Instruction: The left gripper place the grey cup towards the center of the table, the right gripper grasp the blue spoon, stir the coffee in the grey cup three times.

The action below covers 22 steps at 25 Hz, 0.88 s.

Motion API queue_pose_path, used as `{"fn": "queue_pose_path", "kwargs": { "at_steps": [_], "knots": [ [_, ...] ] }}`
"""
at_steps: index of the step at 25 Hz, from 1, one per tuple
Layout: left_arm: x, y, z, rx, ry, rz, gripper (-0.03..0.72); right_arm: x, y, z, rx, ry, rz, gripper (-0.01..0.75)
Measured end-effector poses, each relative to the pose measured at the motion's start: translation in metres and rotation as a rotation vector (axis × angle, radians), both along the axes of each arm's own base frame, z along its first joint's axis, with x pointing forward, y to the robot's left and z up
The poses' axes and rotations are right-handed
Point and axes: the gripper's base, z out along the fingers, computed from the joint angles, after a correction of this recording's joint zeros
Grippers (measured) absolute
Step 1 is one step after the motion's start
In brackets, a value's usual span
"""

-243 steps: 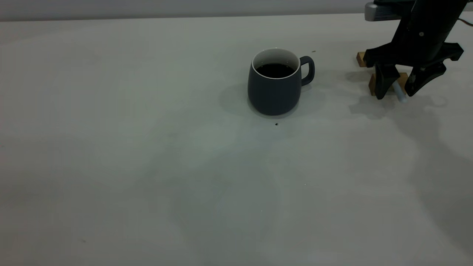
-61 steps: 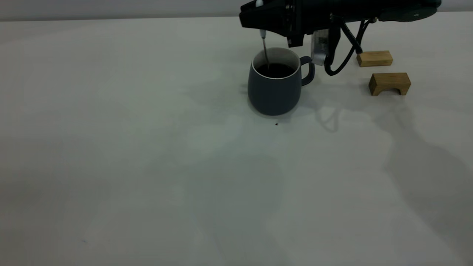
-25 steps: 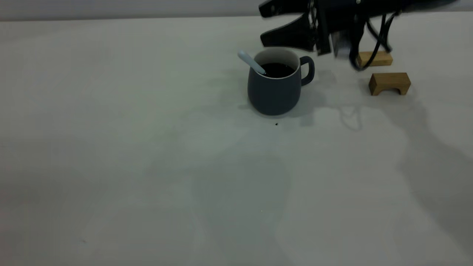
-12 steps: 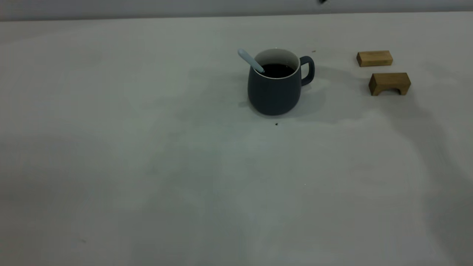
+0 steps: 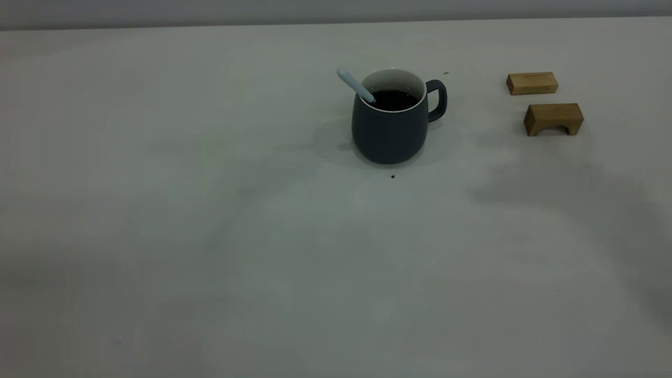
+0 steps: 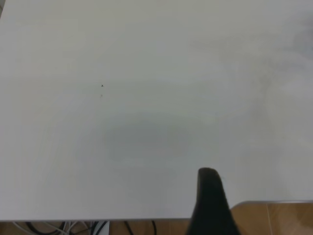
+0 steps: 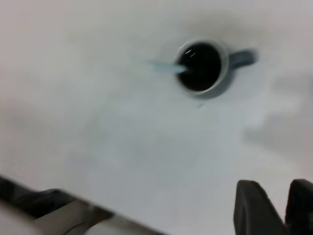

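The grey cup (image 5: 389, 124) stands upright on the off-white tabletop (image 5: 210, 236), its loop handle turned toward the two wooden blocks. Black-brown coffee (image 5: 391, 100) sits below the white rim. The blue spoon (image 5: 356, 86) leans in the cup, its bowl sunk in the coffee and its pale handle slanting up and out over the rim on the side away from the cup's handle. No hand touches spoon or cup.

Beyond the cup's handle side lie a flat wooden block (image 5: 532, 83) and, just nearer the camera, an arch-shaped wooden block (image 5: 553, 118), both well apart from the cup. A tiny dark speck (image 5: 392, 176) marks the tabletop just in front of the cup. No writing or label can be read on anything.

The right hand (image 7: 276, 208) hangs high above the tabletop, well away from the cup, two dark fingers a little apart and holding nothing. Of the left hand (image 6: 211, 203) one black finger shows over bare tabletop; how far it is open cannot be told.
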Motion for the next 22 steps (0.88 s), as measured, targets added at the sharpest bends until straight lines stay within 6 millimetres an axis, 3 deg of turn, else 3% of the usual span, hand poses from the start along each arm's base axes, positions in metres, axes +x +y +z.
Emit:
{"fn": "queue_pose_path", "kwargs": {
  "at_steps": [7, 11, 15, 22],
  "knots": [
    [0.0, 0.0, 0.0, 0.0, 0.0, 0.0, 0.585, -0.072, -0.028, 0.07, -0.169, -0.262, -0.085, 0.204],
    [0.0, 0.0, 0.0, 0.0, 0.0, 0.0, 0.585, -0.106, -0.038, 0.086, -0.205, -0.339, -0.138, 0.21],
    [0.0, 0.0, 0.0, 0.0, 0.0, 0.0, 0.585, -0.134, -0.047, 0.072, -0.263, -0.325, -0.162, 0.215],
    [0.0, 0.0, 0.0, 0.0, 0.0, 0.0, 0.585, -0.192, -0.056, 0.011, -0.281, -0.217, -0.185, 0.227]
  ]
}}
